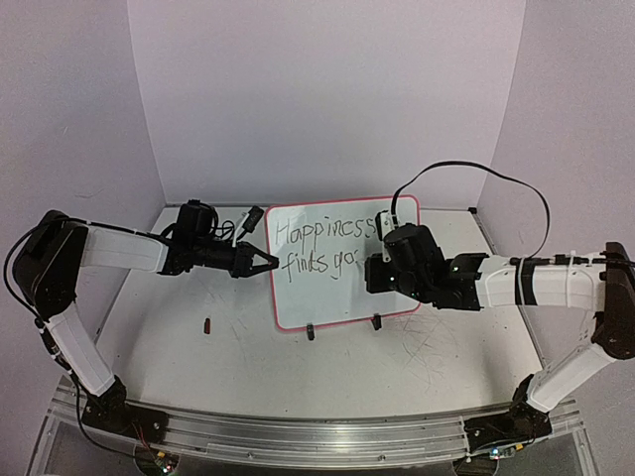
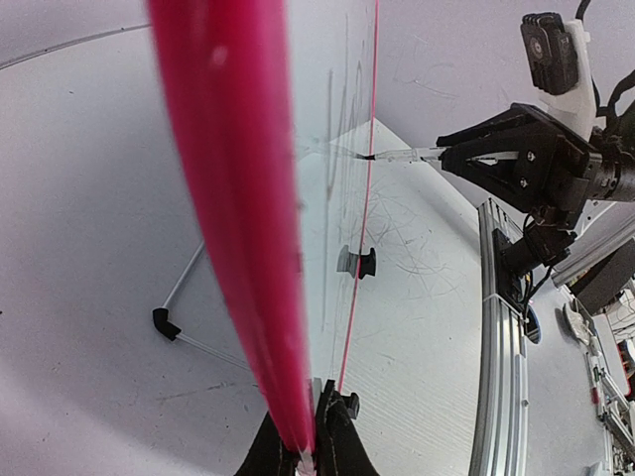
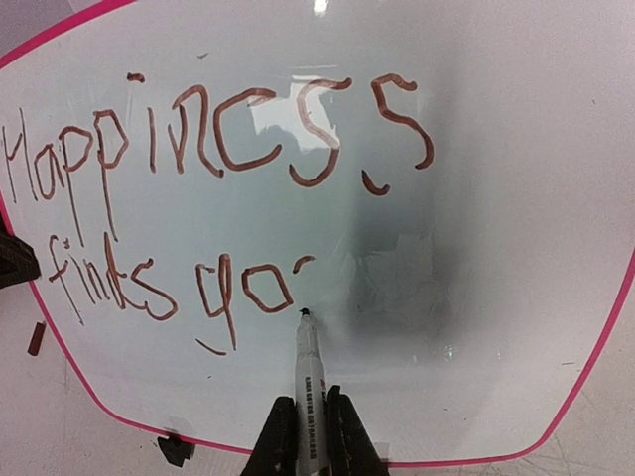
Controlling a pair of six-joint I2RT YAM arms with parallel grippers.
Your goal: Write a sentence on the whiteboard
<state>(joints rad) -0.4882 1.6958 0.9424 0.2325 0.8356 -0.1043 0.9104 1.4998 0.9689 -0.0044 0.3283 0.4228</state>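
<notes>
From above, we saw the whiteboard (image 1: 342,297) propped near the middle of the table (image 1: 198,367), leaning on two small black clip feet (image 1: 311,332). A small reddish piece (image 1: 207,324) lay on the table off the board's left side. Only the left wrist view showed the board edge-on: its pink frame (image 2: 233,198) ran up as a blurred glossy band, and the left end effector (image 2: 310,436) was clamped on that rim. Only the right wrist view gave the sentence (image 3: 198,198) clearly: thin reddish-brown strokes, "Happiness" above "finds yo", with a short stroke begun after the "o". The right end effector (image 3: 310,409) was closed around a grey marker (image 3: 309,367), its dark tip touching the shiny white surface just below that stroke. The table looked matte and scribbled with faint grey scratches.
</notes>
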